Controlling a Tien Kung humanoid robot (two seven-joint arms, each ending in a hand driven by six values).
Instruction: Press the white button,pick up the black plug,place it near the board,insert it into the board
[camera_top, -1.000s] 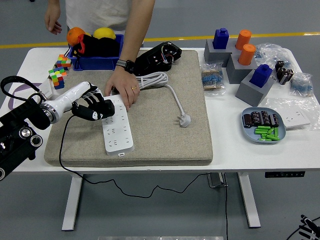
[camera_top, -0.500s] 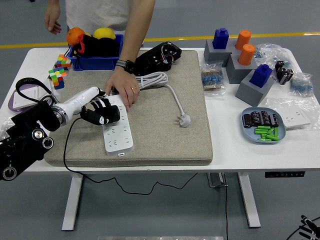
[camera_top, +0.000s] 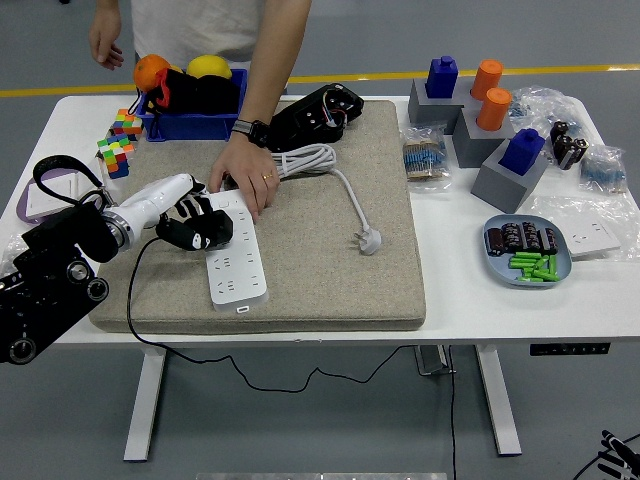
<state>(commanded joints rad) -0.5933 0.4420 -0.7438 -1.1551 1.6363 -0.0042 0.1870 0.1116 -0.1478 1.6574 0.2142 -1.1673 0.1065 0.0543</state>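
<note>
Left hand (camera_top: 195, 228) sits over the near-left part of the mat (camera_top: 330, 290), black fingers (camera_top: 212, 232) curled down against the left edge of the strip (camera_top: 236, 255), holding the black plug. Strip's long axis runs roughly 5 to 11 o'clock; the hand covers its upper-middle stretch, so the white button is hidden, and contact with it cannot be confirmed. A person's hand (camera_top: 243, 180) presses flat on the strip's far end, at 1 o'clock from the robot's fingers, just beside them. The loose plug (camera_top: 369, 240) lies at 3 o'clock from the fingers, well apart, and looks white, not black; its cord (camera_top: 335, 175) runs back toward 11 o'clock. Left arm is the only one near it; right arm barely in view. Far edge of desk (camera_top: 300, 320): black device (camera_top: 318, 115), cropped by the forearm.
</note>
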